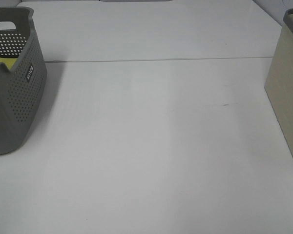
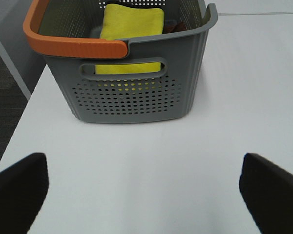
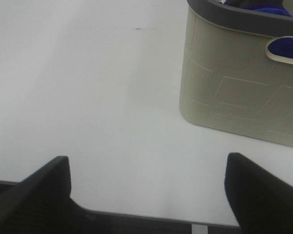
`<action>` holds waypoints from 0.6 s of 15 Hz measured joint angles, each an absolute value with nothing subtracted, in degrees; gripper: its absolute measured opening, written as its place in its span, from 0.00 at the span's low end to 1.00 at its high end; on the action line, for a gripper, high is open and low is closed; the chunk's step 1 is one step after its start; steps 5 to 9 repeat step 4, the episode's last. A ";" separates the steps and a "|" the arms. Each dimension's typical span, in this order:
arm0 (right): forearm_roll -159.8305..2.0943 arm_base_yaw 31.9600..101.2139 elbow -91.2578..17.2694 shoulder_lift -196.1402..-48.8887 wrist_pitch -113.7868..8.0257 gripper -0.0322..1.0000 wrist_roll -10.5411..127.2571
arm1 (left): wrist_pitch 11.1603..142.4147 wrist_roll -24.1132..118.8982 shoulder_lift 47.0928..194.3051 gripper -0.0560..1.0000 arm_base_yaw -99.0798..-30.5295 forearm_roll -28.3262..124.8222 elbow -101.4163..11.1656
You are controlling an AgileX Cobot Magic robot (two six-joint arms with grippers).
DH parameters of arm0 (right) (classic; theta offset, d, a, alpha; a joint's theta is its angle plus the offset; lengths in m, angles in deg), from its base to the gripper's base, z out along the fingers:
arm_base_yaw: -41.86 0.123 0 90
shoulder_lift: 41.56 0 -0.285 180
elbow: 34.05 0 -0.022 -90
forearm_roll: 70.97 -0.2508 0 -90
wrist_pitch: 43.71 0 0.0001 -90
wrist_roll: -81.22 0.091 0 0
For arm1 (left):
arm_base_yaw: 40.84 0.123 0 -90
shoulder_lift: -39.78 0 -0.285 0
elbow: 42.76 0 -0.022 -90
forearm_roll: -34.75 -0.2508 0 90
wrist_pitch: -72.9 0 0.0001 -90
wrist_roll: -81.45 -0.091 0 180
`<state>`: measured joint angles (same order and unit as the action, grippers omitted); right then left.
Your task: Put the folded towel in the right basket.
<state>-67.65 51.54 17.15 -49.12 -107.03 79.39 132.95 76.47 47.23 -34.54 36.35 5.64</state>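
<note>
The folded towel [image 3: 266,9] lies inside the right basket [image 3: 234,83]; its royal blue shows above the dark rim and through the handle cut-out. In the exterior high view that beige basket [image 1: 288,83] stands at the right edge, and the towel is hidden there. My right gripper [image 3: 146,195] is open and empty over the table's near edge, well apart from the basket. My left gripper [image 2: 144,195] is also open and empty, a short way in front of the grey perforated basket [image 2: 136,97]. Neither gripper appears in the exterior high view.
The grey perforated basket [image 1: 19,97] stands at the left with a yellow cloth [image 2: 132,22] inside and an orange grip [image 2: 73,46] on its rim. White table [image 1: 151,146] stretches between the baskets. The table's side edge and dark floor [image 2: 5,87] are beside the left arm.
</note>
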 joint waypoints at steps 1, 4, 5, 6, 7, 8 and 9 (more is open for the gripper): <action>-67.65 51.54 17.15 -49.12 -107.03 0.84 79.39 | 132.95 76.47 47.23 0.99 -34.54 36.35 5.64; -67.65 51.54 17.15 -49.12 -107.03 0.84 79.39 | 132.95 76.47 47.23 0.99 -34.54 36.35 5.64; -67.65 51.54 17.15 -49.12 -107.03 0.84 79.39 | 132.95 76.47 47.23 0.99 -34.54 36.35 5.64; -67.65 51.54 17.15 -49.12 -107.03 0.84 79.39 | 132.95 76.47 47.23 0.99 -34.54 36.35 5.64; -67.65 51.54 17.15 -49.12 -107.03 0.84 79.39 | 132.95 76.47 47.23 0.99 -34.54 36.35 5.64; -67.65 51.54 17.15 -49.12 -107.03 0.84 79.39 | 132.95 76.47 47.23 0.99 -34.54 36.35 5.64; -67.65 51.54 17.15 -49.12 -107.03 0.84 79.39 | 132.95 76.47 47.23 0.99 -34.54 36.35 5.64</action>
